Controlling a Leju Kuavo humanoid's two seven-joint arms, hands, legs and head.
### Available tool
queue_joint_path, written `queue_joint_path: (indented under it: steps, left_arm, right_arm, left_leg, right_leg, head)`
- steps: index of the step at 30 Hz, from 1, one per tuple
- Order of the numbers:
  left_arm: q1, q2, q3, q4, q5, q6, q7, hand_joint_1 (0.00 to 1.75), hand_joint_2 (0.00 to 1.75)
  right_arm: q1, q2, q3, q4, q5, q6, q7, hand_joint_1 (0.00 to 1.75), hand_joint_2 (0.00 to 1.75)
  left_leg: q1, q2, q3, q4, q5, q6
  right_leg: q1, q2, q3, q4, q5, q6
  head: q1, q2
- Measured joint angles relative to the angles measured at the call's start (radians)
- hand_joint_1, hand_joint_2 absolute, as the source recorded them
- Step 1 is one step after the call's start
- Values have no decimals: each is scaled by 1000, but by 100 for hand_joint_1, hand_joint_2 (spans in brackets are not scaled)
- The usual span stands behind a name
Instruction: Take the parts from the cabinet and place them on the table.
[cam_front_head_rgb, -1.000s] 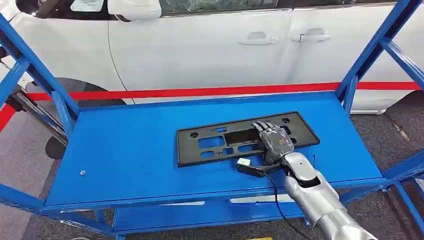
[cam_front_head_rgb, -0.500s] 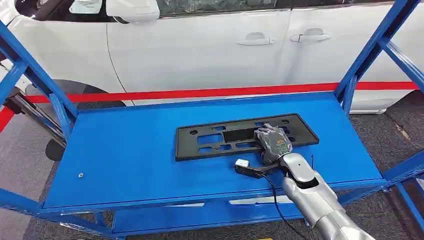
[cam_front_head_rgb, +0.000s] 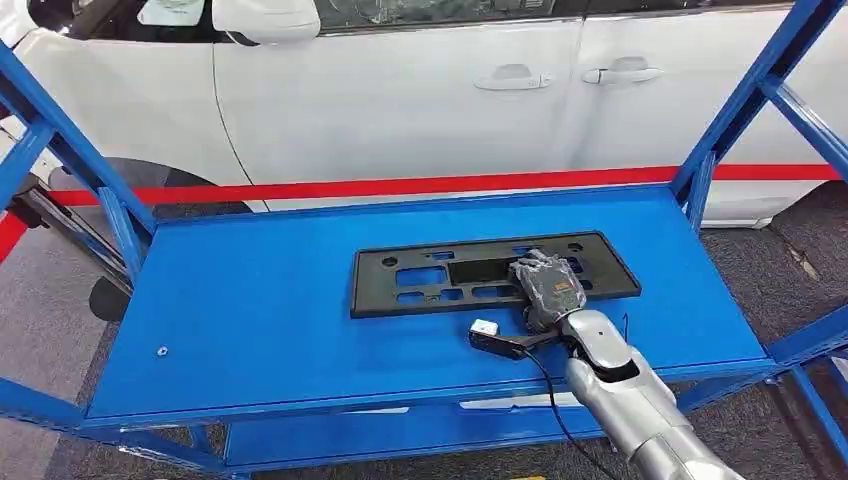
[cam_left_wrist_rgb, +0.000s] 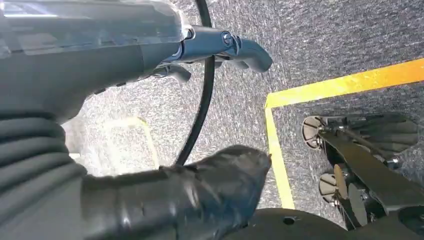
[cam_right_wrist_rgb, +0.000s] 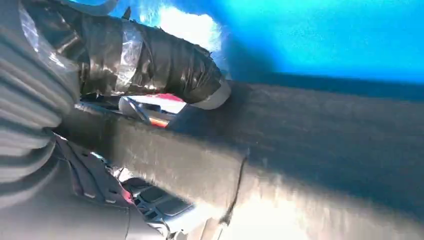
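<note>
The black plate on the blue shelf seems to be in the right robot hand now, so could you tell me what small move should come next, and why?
Probably a short, level lift. The right robot hand is curled over the near edge of the black plate, which lies flat on the blue shelf. The right wrist view shows the thumb at that edge, so the grip looks set. Lifting should free the plate for carrying.

- no readable text, labels, brands or numbers in any view
- black plate (cam_front_head_rgb: 470, 273) on the blue shelf (cam_front_head_rgb: 260, 300): no lettering legible
- white car (cam_front_head_rgb: 400, 90) behind: no badge or plate legible
</note>
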Motion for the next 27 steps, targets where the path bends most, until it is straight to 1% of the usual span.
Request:
queue_joint_path:
  steps: [2,5,6,10,11,12,13,14,15,16,17,18,19,20,21,22,23,24,25,26,27]
  left_arm:
    - [1,0,1,0,0,0,-9,0,175]
    - [5,-1,14,0,3,4,-14,0,175]
    - [6,-1,18,0,3,5,-13,0,175]
    - [8,-1,24,0,3,2,12,0,175]
    - [9,-1,24,0,3,2,13,0,175]
    - [9,-2,24,0,3,2,13,0,175]
    - [8,-3,24,0,3,1,13,0,175]
    - [7,-8,25,0,3,0,12,0,175]
    - [7,-8,25,0,3,-3,11,0,175]
    - [8,-9,25,0,3,-7,11,0,175]
    - [8,-11,25,0,3,-8,11,0,175]
    - [8,-13,25,0,3,-10,11,0,175]
    - [7,-14,25,0,3,-10,11,0,175]
    - [7,-15,25,0,3,-10,11,0,175]
    - [7,-16,25,0,3,-10,11,0,175]
    - [7,-17,25,0,3,-10,10,0,175]
    - [7,-17,25,0,3,-10,10,0,175]
    - [7,-16,25,1,3,-10,10,0,175]
    - [7,-16,25,1,3,-10,9,0,175]
    - [7,-16,25,1,3,-13,7,0,175]
    - [5,-17,25,1,3,-13,6,0,175]
  right_arm:
    - [21,-11,-3,-54,-75,23,-22,175,175]
    - [51,-42,-15,-192,-190,82,-33,175,175]
    - [58,-49,-23,-240,-213,88,-42,175,175]
    - [64,-84,-47,-417,-253,94,-88,175,175]
    - [64,-93,-53,-453,-259,94,-99,175,175]
    - [65,-106,-61,-491,-263,93,-112,175,175]
    - [68,-116,-68,-522,-267,92,-121,175,175]
    - [72,-127,-76,-546,-270,92,-130,175,175]
    - [74,-137,-83,-572,-274,92,-141,175,175]
    - [78,-146,-87,-594,-276,92,-149,175,175]
    - [87,-154,-89,-608,-278,93,-153,175,175]
    - [97,-161,-91,-619,-278,93,-154,175,175]
    - [106,-166,-92,-627,-278,93,-154,175,175]
    - [111,-170,-93,-635,-280,93,-156,175,175]
    - [113,-175,-93,-641,-283,93,-162,175,175]
    - [114,-177,-95,-650,-287,93,-171,175,175]
    - [114,-180,-95,-660,-290,94,-179,175,175]
    - [116,-182,-95,-666,-291,96,-186,175,175]
    - [123,-185,-95,-677,-291,97,-188,175,175]
    - [128,-188,-95,-687,-291,100,-188,175,175]
    - [130,-189,-93,-693,-291,102,-189,175,175]
  left_leg:
    - [0,0,-1,0,0,0]
    - [-1,0,-4,3,-2,1]
    - [-3,0,-7,8,-4,8]
    - [-4,0,-15,18,-7,15]
    - [-6,-2,-16,18,-5,17]
    - [-7,-3,-16,16,2,22]
    - [-2,-1,-10,-6,16,28]
    - [7,5,-3,-22,27,27]
    - [6,5,-3,-31,32,33]
    - [6,7,-6,-31,33,34]
    - [6,8,-9,-28,33,34]
    - [6,8,-14,-24,33,34]
    - [7,8,-18,-20,33,34]
    - [8,8,-22,-14,31,32]
    - [11,8,-26,-6,28,28]
    - [15,8,-31,5,23,21]
    - [17,8,-38,22,15,13]
    - [13,6,-49,30,12,6]
    - [11,3,-50,36,11,1]
    - [10,2,-53,44,11,-2]
    - [11,0,-57,41,17,-10]
  right_leg:
    - [0,0,-1,0,0,0]
    - [-3,1,-3,-1,1,1]
    - [-4,1,-6,0,2,4]
    - [-6,0,-11,4,0,8]
    - [-7,0,-11,3,3,13]
    - [-8,-1,-9,-3,8,19]
    - [-4,0,-6,-9,10,25]
    - [-6,-2,-9,1,-6,27]
    - [-5,-2,-24,35,-39,28]
    - [-8,-1,-56,109,-84,31]
    - [-10,-1,-90,189,-121,36]
    - [-13,-1,-123,260,-143,41]
    - [-18,-1,-138,291,-141,46]
    - [-24,-2,-129,272,-114,51]
    - [-31,-4,-96,207,-71,57]
    - [-37,-7,-51,120,-27,64]
    - [-43,-10,-10,29,-14,72]
    - [-29,-3,-2,35,-27,64]
    - [-27,1,-15,45,-14,49]
    - [-29,0,-14,34,-24,43]
    - [-25,1,-21,44,-23,36]
  head:
    - [0,0]
    - [0,0]
    - [0,0]
    - [0,0]
    - [0,0]
    - [0,0]
    - [0,0]
    - [1,0]
    - [2,0]
    - [1,0]
    - [1,0]
    - [1,0]
    - [1,0]
    - [1,0]
    - [0,0]
    - [1,0]
    - [1,0]
    - [2,0]
    - [0,0]
    - [1,0]
    - [0,0]
